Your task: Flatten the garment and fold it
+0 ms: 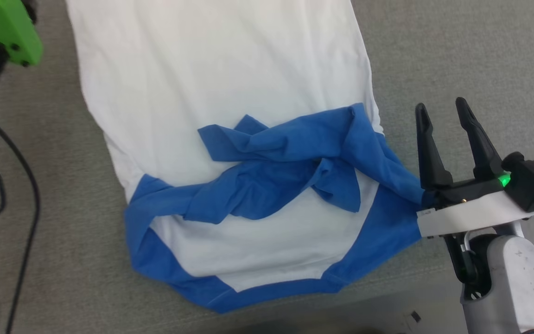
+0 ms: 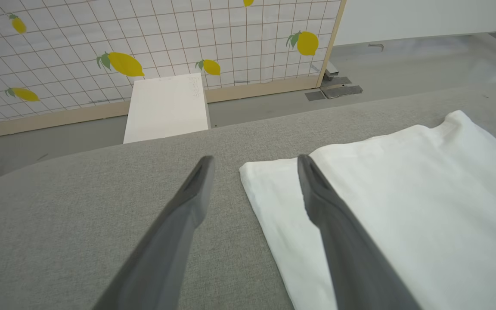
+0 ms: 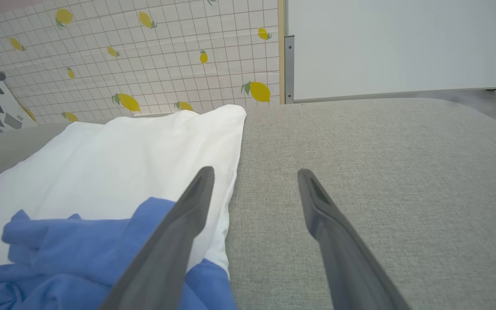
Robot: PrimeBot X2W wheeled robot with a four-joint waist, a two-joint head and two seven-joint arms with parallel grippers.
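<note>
On a grey cloth-covered table [image 1: 457,46] lies a white shirt [image 1: 230,69] with blue sleeves [image 1: 285,167]. Its length runs straight away from the robot, shoulders at the near edge and hem at the far end. The white body looks smooth, but both sleeves are crumpled inward and lie crossed over the upper part of the shirt.

The right tool [image 1: 441,105] hovers at the shirt's right side, fingers spread wide and holding nothing, pointing away along the shirt's length. The blue shoulder edge sits just beside its base, so the shirt lies to its left. From its wrist camera, one finger overlaps the cloth edge and the other is over bare table.

The left tool [image 2: 255,158], also wide and empty, is near a far corner of the white cloth, and that corner shows between its fingers.

The bunched sleeves are nearer the right arm, so it seems better placed to draw them out flat before any folding.
</note>
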